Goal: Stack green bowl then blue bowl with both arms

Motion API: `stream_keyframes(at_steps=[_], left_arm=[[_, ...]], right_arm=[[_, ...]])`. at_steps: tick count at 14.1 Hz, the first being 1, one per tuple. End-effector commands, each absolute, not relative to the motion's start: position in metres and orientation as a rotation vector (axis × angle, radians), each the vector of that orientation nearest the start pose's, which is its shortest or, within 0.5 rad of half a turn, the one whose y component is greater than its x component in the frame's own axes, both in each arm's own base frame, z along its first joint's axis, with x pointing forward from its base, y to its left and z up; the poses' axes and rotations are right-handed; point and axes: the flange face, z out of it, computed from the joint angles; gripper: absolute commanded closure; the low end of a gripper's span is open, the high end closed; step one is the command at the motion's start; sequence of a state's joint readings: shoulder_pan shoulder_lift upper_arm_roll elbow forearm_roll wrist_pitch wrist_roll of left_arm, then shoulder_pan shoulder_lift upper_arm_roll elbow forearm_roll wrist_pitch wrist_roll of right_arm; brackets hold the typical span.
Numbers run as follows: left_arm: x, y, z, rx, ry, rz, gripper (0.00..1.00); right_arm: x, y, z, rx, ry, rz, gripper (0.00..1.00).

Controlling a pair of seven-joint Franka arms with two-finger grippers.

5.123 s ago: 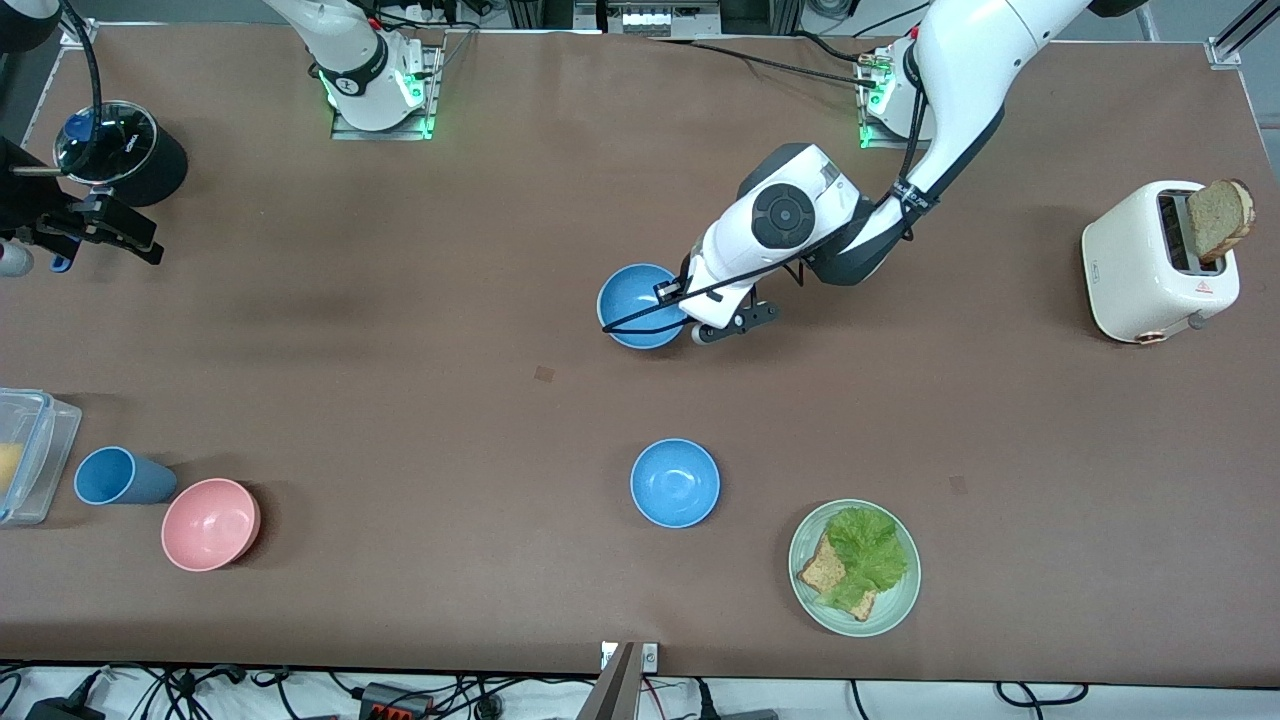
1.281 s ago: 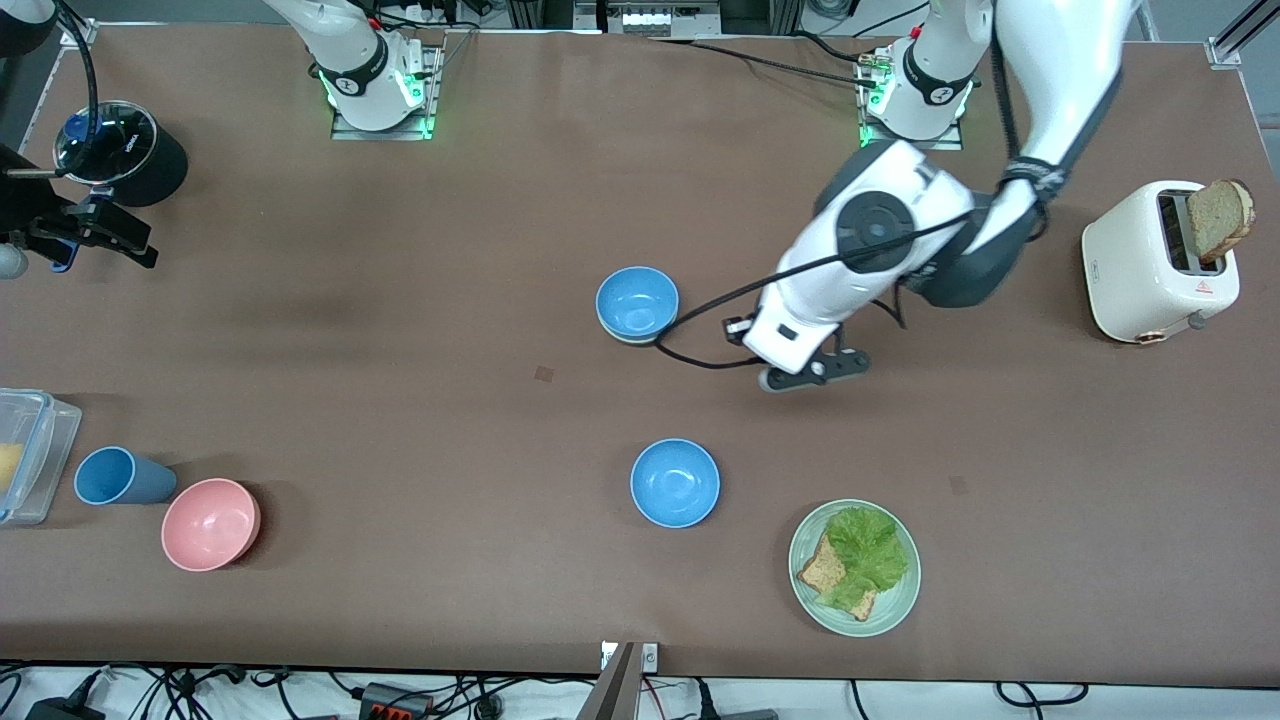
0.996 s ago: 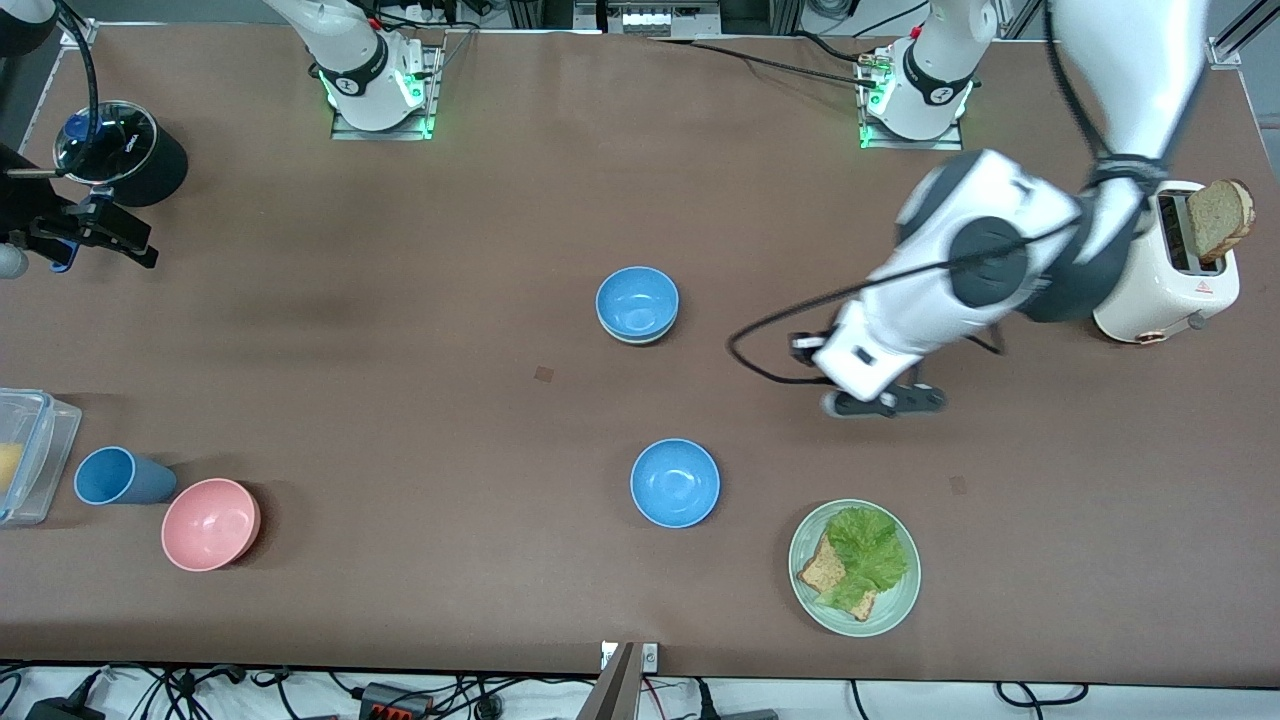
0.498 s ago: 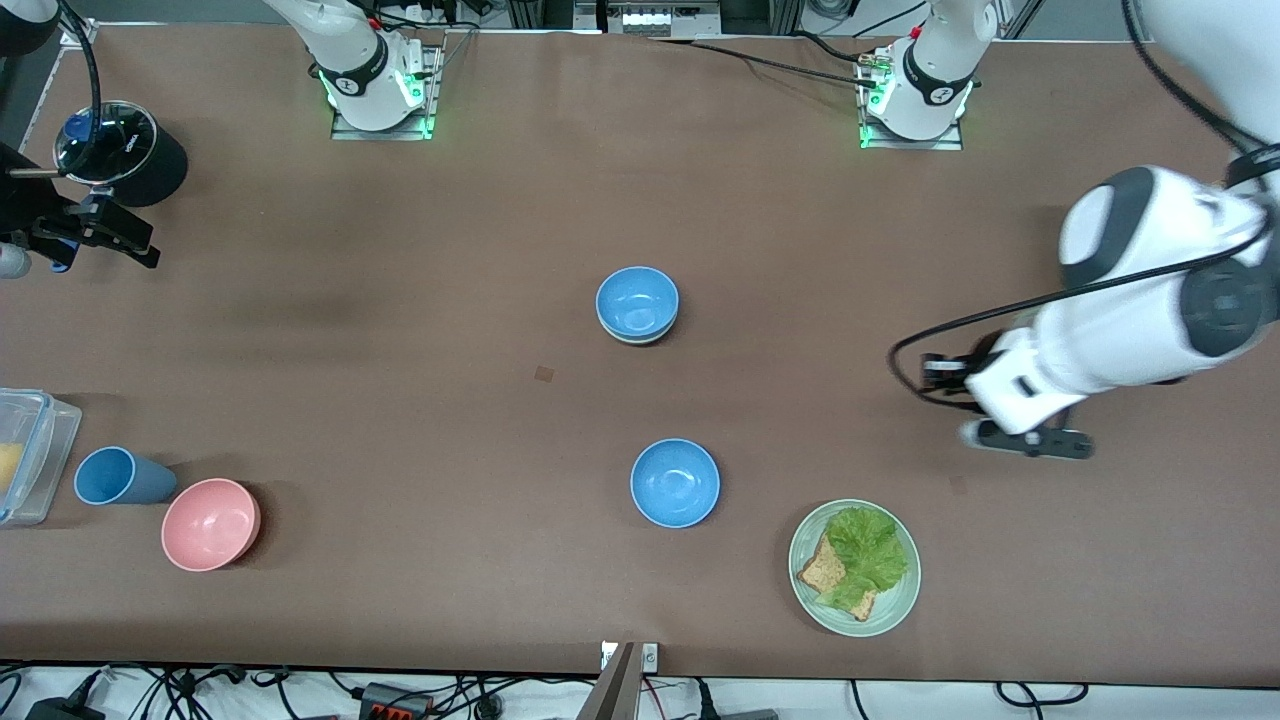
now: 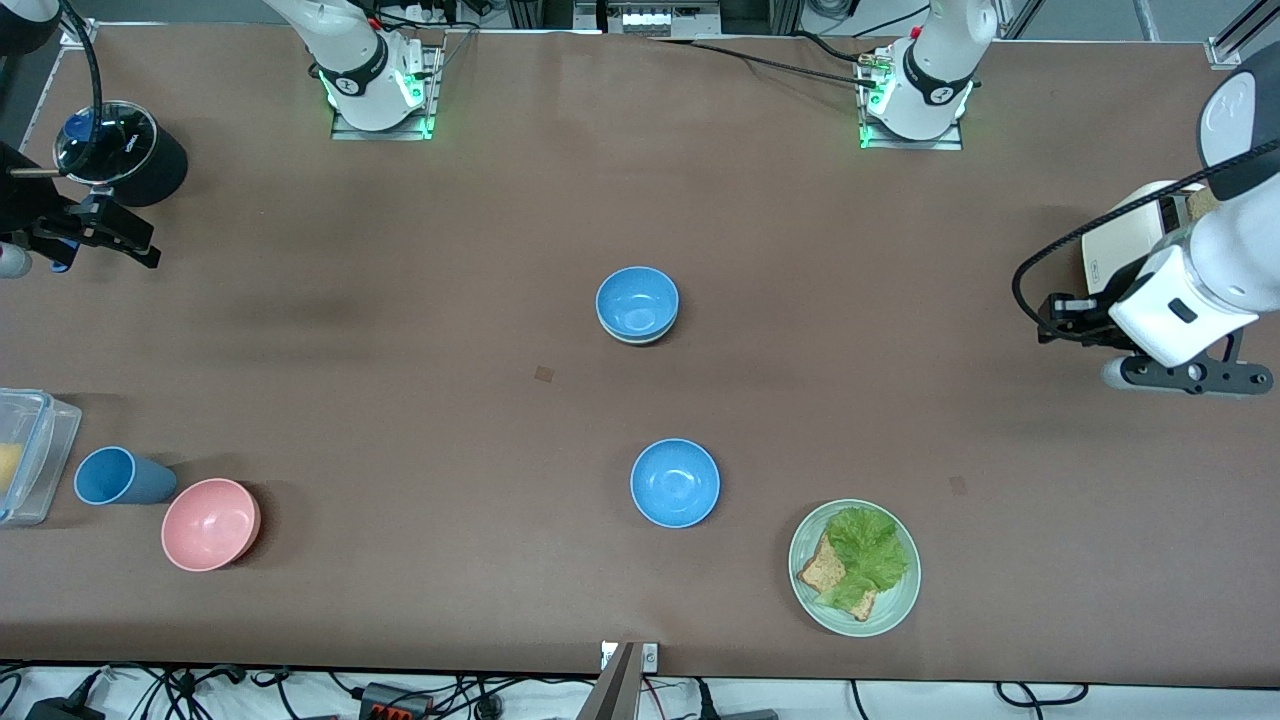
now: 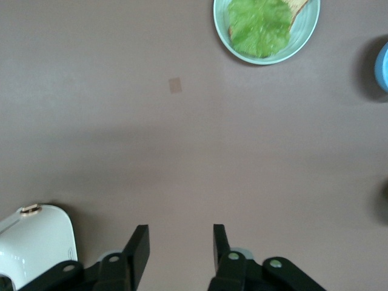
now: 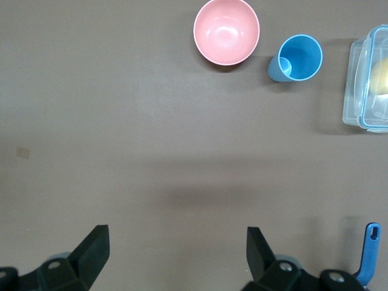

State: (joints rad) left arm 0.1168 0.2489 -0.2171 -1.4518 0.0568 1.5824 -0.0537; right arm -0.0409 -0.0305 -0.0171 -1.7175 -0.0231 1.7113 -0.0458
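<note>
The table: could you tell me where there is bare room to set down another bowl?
The broadest bare patch lies between the stacked blue bowl and the pink bowl. More bare table separates the stack from the toaster. It is crowded where the pink bowl, blue cup and plastic container cluster.

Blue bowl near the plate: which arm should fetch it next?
Left, probably. The left gripper hangs open by the toaster, closer to the blue bowl, whose edge its wrist camera shows. The right gripper waits at its own table end.
</note>
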Motion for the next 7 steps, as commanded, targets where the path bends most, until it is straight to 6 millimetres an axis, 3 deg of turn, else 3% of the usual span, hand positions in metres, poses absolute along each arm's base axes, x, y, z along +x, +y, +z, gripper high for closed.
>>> stream_keyframes(at_steps=[1,3,5,7], left_arm=[[0.606,-0.055,0.543,-3.119,0.052,0.191,0.0],[0.611,-0.062,0.55,-3.162,0.046,0.113,0.0],[0.603,-0.065,0.565,-3.152,0.052,0.077,0.0],[0.597,-0.072,0.566,-3.147,0.086,0.13,0.0]], right_arm=[[0.55,-0.034,0.588,-3.175,-0.011,-0.053,0.0],[0.55,-0.035,0.588,-3.17,-0.008,-0.053,0.0],[0.552,-0.035,0.588,-3.169,-0.008,-0.063,0.0],[0.552,-0.034,0.589,-3.169,-0.01,-0.07,0.0]])
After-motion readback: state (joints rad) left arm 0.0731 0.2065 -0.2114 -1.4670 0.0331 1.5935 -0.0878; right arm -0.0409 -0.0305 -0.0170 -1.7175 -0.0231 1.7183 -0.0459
